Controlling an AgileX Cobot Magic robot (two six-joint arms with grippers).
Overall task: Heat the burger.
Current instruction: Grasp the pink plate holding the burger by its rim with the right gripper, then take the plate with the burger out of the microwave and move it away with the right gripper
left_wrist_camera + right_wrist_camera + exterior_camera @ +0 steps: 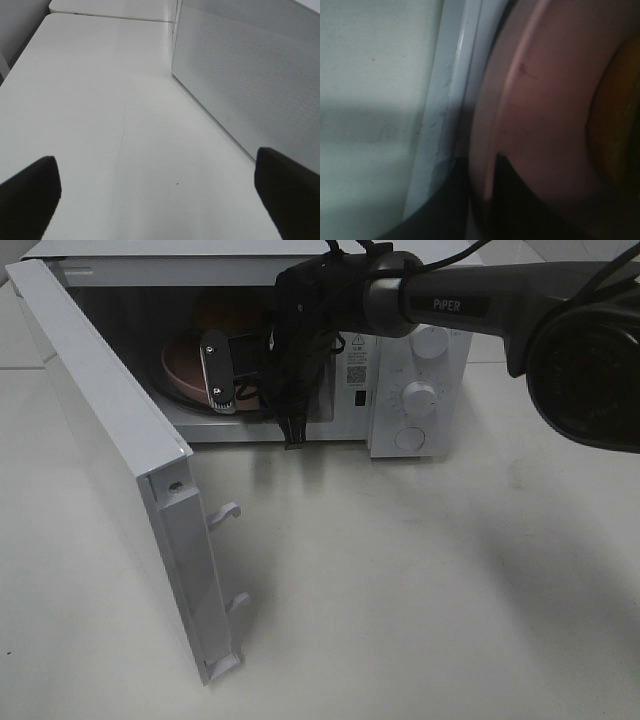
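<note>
The burger (224, 314) sits deep in the open microwave (400, 455) on a pink plate (178, 368); only its orange-brown bun shows behind my right arm. My right gripper (224, 398) reaches into the cavity at the plate's front edge. In the right wrist view its dark fingers (437, 210) pinch the pink plate's rim (487, 150), with the burger's yellow-orange side (615, 130) beyond. My left gripper (157, 195) is open over bare table, holding nothing; it does not show in the exterior high view.
The microwave door (110, 440) swings wide open to the left, its latch hooks (228, 512) pointing right. The control panel with knobs (420, 395) is right of the cavity. The door's perforated white face (250, 75) stands close beside my left gripper.
</note>
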